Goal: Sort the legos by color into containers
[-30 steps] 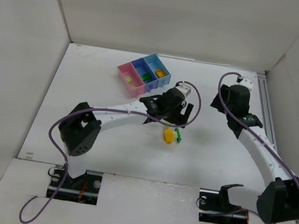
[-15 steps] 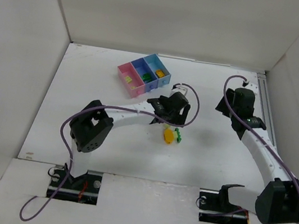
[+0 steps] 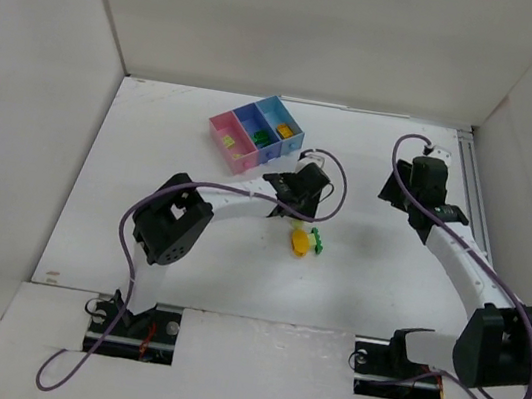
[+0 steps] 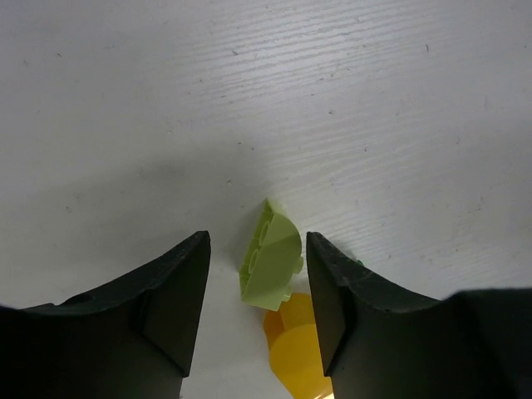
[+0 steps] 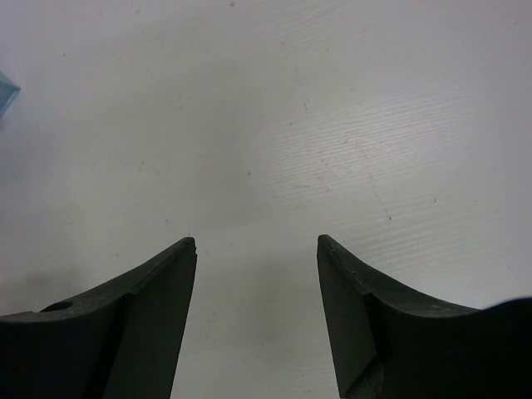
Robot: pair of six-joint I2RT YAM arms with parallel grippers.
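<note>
Your left gripper (image 4: pixel 258 243) stands parted around the pale green brick (image 4: pixel 270 256). One finger is just beside it, and a gap shows at the other. An orange brick (image 4: pixel 299 353) touches the green one. Both lie near the bins (image 3: pixel 218 134), on the side toward the arm bases. Your right gripper (image 5: pixel 256 245) hangs parted over the table (image 5: pixel 274 125), well apart from the bins.

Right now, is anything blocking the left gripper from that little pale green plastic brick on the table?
Nothing visible does. The pale yellow-green plastic brick lies between the fingers of the open left gripper, on the white table. A small orange-yellow plastic brick sits right beside it, nearer the wrist, and might get nudged.
</note>
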